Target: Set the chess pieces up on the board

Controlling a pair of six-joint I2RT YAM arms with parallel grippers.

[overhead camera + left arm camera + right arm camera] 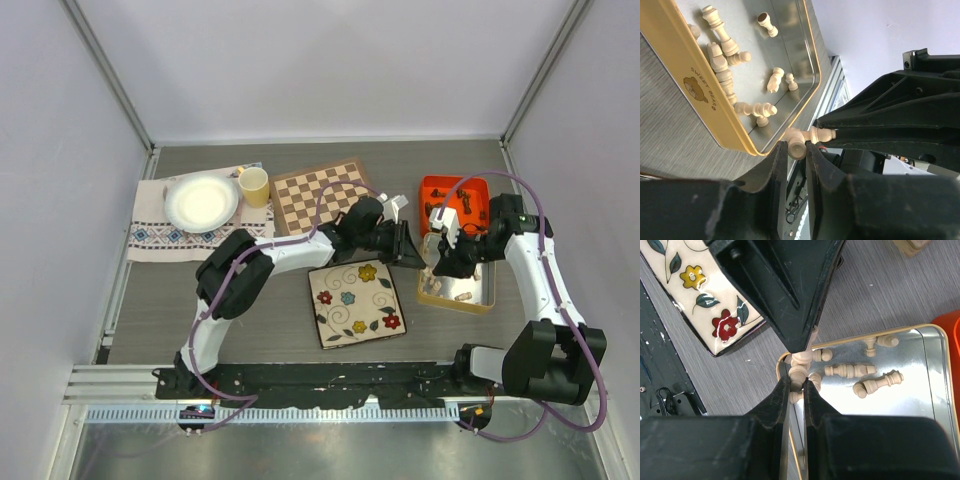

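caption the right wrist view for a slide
Right gripper and left gripper both pinch a cream chess piece at the corner of the tin.

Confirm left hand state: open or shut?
Shut. In the left wrist view the left hand has both fingers pressed against a cream chess piece, beside the tin corner.

The checked wooden board [322, 195] is lying flat, slightly askew, at the far side of the table [250, 300]. Cream chess pieces [756, 108] are lying toppled in a metal tin [690, 70], while one cream piece [799, 367] is sitting pinched between the left claw [797, 150] and the right claw [796, 386].
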